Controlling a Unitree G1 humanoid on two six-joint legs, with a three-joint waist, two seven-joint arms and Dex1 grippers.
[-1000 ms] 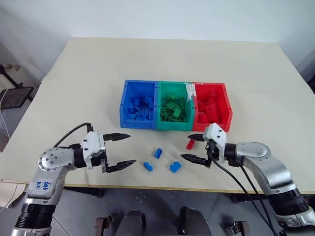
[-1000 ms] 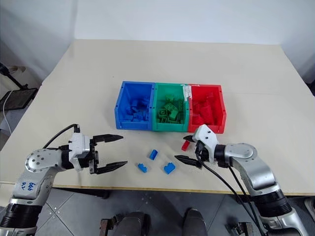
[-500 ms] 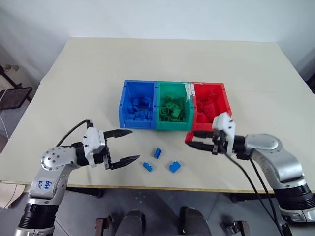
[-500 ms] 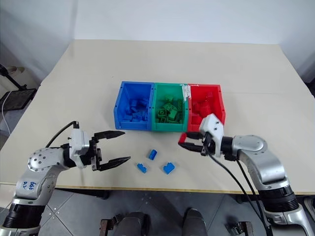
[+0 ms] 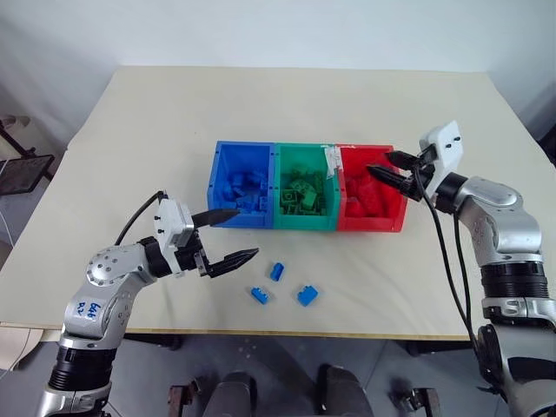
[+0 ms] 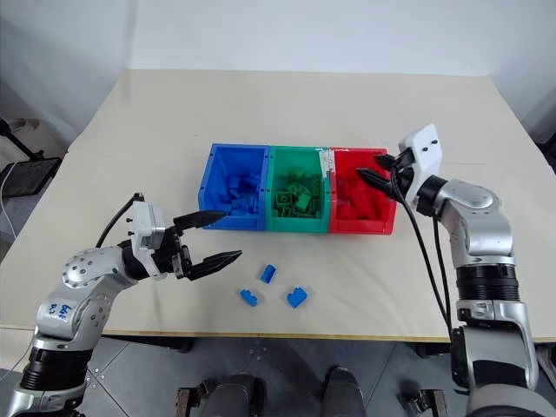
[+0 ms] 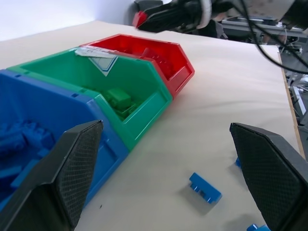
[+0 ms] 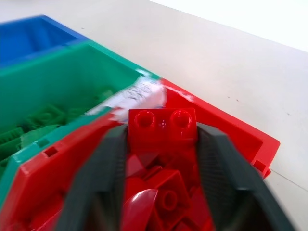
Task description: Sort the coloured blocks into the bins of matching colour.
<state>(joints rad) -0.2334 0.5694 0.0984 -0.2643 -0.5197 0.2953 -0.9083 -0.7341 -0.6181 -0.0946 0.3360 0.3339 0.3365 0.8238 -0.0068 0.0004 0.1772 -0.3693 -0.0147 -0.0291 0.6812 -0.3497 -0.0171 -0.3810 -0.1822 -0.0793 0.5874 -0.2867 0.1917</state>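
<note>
Jaws of the right gripper (image 8: 162,159) pinched a red block (image 8: 162,125) by its two sides, held over the red bin (image 5: 395,217), with the pile of red pieces directly below it. This looked like the drop-off step for that block; the next move called for spreading the jaws so it would fall inside the walls, not onto the green bin (image 5: 304,221) just beside. Jaws of the left gripper (image 5: 228,236) stood spread wide and empty, low over the bench (image 5: 174,122), with three loose blue blocks (image 5: 307,294) ahead and the blue bin (image 5: 228,217) near one fingertip.
</note>
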